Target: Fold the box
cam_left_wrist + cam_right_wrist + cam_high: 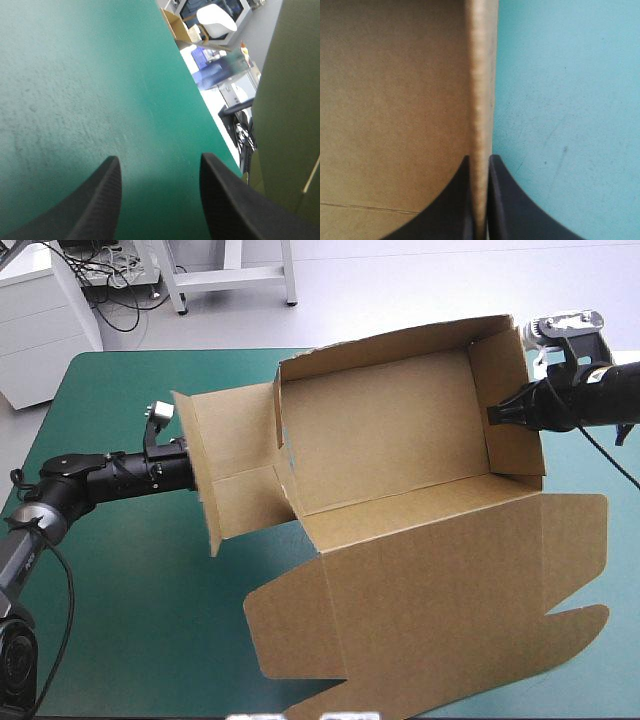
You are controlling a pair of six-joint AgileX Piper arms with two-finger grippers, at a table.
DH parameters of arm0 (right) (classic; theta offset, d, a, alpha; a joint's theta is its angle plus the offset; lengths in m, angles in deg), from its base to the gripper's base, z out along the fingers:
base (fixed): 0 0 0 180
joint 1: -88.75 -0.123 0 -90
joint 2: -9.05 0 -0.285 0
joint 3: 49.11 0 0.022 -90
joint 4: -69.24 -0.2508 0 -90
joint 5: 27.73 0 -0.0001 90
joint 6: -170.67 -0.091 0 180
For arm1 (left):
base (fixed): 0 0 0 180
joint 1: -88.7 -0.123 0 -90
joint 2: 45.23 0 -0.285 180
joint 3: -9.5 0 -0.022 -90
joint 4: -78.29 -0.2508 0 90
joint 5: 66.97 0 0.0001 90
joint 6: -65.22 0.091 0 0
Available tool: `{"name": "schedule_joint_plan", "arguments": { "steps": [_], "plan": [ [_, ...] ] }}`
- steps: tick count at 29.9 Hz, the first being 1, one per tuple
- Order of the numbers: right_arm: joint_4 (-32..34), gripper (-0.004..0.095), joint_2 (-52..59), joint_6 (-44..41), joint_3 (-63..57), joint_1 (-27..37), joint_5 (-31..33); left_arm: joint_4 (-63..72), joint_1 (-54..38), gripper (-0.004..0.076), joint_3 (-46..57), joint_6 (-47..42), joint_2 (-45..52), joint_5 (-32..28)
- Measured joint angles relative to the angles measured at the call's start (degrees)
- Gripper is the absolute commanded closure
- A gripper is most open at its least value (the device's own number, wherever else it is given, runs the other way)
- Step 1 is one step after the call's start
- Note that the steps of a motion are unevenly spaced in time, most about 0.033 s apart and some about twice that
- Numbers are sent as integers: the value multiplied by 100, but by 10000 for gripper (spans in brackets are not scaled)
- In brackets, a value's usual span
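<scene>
box (385, 430): brown board, half set up as an open tray; on the middle and right of the table, nearer the far edge than the near one; inside facing up.
far wall (400, 345): raised along the tray's far side.
right wall (505, 360): raised; edge-on in the right wrist view, running straight ahead from between the fingers.
left flap (235, 470): spread outward from the tray's left side, untucked, lifted at a slant off the cover; hides the left arm's tip in the high view.
lid (430, 610): flat on the cover, reaching toward the near edge, with rounded tabs at both sides.
right gripper (479, 160): clamped on the right wall, black fingers all but closed, one inside the tray, the other outside above the cover.
left gripper (159, 157): released, black fingers well apart, only cover between them; brown board just beside one finger, contact not clear.
cover (120, 580): teal-green, showing left of the box and around the lid.
</scene>
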Motion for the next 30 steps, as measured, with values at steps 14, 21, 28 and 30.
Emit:
{"name": "schedule_joint_plan", "arguments": {
  "steps": [14, 21, 28, 30],
  "plan": [
    [455, 931, 0, -281, 0, -7, 0, 233, 295, 272, -128, -196, 450, 50],
    [446, 930, 0, -345, 0, -7, 0, 465, 342, 272, -137, -221, 629, 62],
    [451, 929, 0, -425, 0, -7, 0, 730, 763, 251, -149, -207, 653, 61],
    [451, 929, 0, -448, 0, -9, 0, 913, 849, 239, -149, -158, 657, 68]
  ]
}}
